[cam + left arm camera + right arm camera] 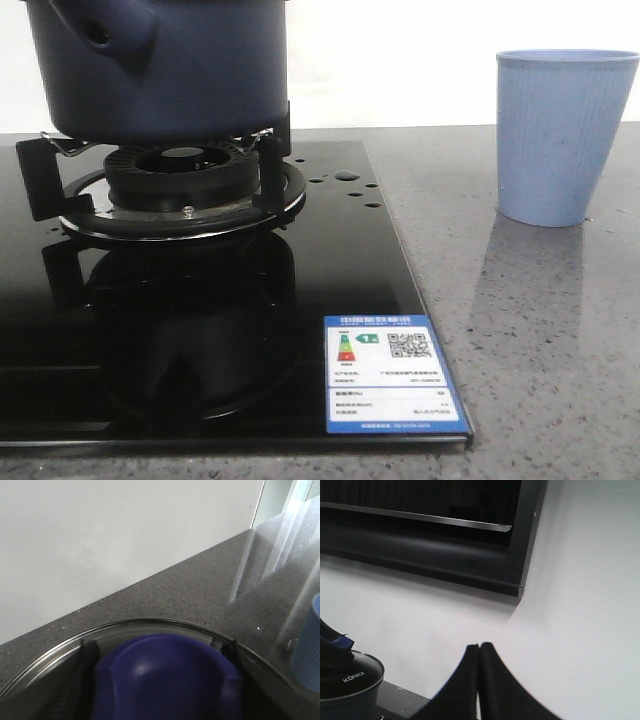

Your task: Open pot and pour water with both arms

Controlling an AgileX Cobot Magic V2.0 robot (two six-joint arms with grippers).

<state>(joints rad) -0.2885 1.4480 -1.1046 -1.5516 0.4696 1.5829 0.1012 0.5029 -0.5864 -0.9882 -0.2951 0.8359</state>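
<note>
Front view is showing the pot [165, 65] sitting on the black burner grate [175, 190] of a glossy black gas cooktop [200, 330], at the left side of the table. Its stubby side socket [115, 35] with a round hole is pointing toward the left front. Water droplets [347, 178] are lying on the glass just beside the grate. A blue and white energy label [393, 375] is sticking on the near right corner of the cooktop. The pale blue ribbed cup [560, 135] is standing upright on the grey speckled countertop [540, 330], well apart from the pot, to its right.

From the left wrist, the glass lid [165, 627] with metal rim is lying on the pot, and the blue knob [165, 680] is filling the lower part of the picture. The left gripper's dark fingers [87, 652] are standing on both sides of the knob and seem to be touching it, but I cannot tell if they are pressing.

From the right wrist, the right gripper [479, 680] is raised in front of the white wall [580, 630], its two black fingers closed together with nothing between them. The lid, marked KONKA [354, 676], is visible off to its left.
</note>
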